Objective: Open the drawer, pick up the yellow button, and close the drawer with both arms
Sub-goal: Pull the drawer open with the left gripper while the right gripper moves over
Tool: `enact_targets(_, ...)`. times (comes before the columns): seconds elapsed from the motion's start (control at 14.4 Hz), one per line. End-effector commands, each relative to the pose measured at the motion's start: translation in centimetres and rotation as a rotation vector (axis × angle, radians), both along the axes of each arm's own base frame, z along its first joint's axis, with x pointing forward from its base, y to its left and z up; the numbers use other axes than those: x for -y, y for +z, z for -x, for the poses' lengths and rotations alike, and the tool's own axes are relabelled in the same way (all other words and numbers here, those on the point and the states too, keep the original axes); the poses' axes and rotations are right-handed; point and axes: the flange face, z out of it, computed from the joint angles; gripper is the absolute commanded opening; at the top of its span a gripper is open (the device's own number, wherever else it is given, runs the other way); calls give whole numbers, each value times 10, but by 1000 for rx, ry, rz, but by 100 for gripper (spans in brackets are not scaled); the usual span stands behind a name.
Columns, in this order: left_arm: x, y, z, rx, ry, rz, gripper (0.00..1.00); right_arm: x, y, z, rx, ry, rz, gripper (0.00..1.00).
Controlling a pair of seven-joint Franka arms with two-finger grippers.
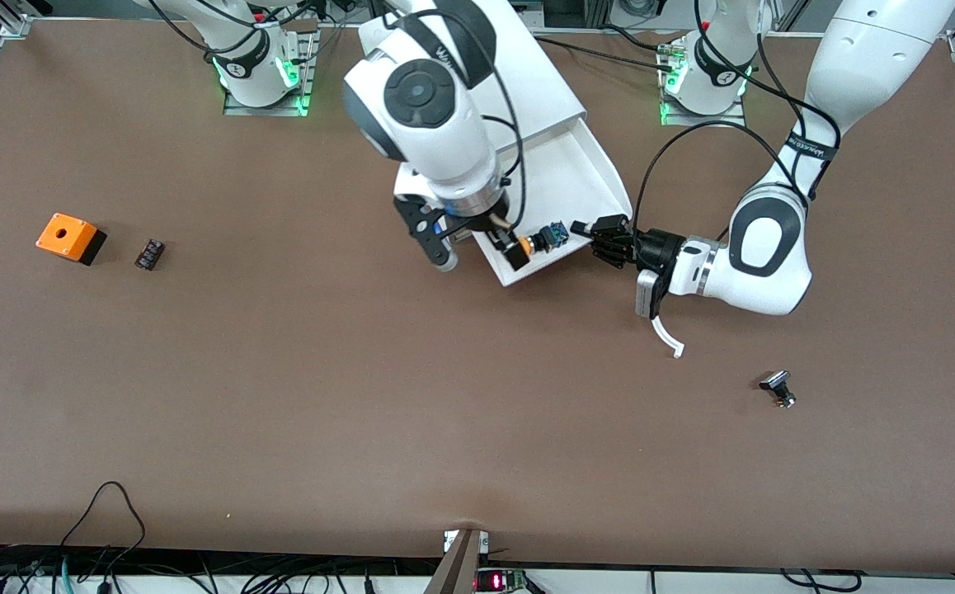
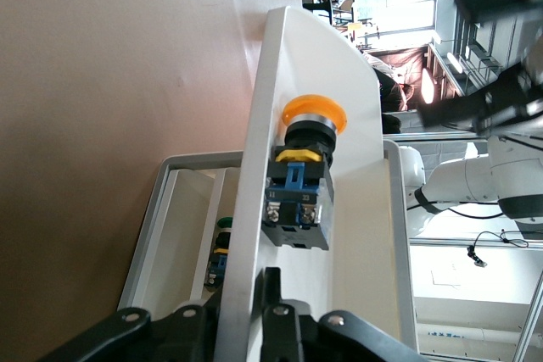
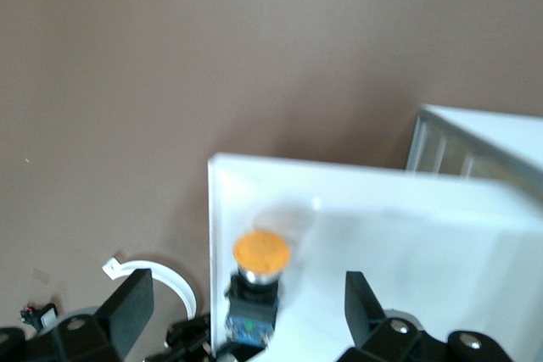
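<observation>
The cabinet's [image 1: 539, 78] top drawer [image 1: 580, 169] stands pulled out toward the front camera. The button [image 1: 545, 239], with an orange cap and a dark body, lies on its side on the drawer floor just inside the front wall. My right gripper [image 1: 482, 252] hangs open over it. In the right wrist view the button [image 3: 259, 264] shows between the spread fingers of my right gripper [image 3: 246, 307]. My left gripper [image 1: 599, 233] is at the drawer's front wall, toward the left arm's end. In the left wrist view the left gripper [image 2: 246, 290] clasps that wall [image 2: 254, 167], close to the button [image 2: 301, 184].
An orange square box [image 1: 71, 238] and a small black part [image 1: 149, 253] lie toward the right arm's end. A black-capped metal part [image 1: 778, 388] lies nearer the front camera, toward the left arm's end. A white curved strip [image 1: 667, 337] sits by the left wrist.
</observation>
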Motion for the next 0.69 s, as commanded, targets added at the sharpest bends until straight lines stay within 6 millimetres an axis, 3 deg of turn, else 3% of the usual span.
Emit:
enact_targets(0.0, -8, 4, -10, -3, 6, -18, 100, -23, 0, 7, 2, -48, -10, 100)
enact_targets(0.21, -8, 35, -21, -69, -16, -53, 100, -44, -22, 20, -4, -60, -11, 100)
enact_targets(0.28, -15, 50, -33, -65, -22, -113, 100, -50, -28, 23, 0, -62, -17, 100)
enact_targets(0.49, -24, 94, -57, -77, -55, -257, 100, -57, -42, 21, 12, -71, -34, 100)
enact_targets(0.62, -33, 111, -68, -66, -56, -355, 100, -59, -49, 21, 13, -72, -35, 100)
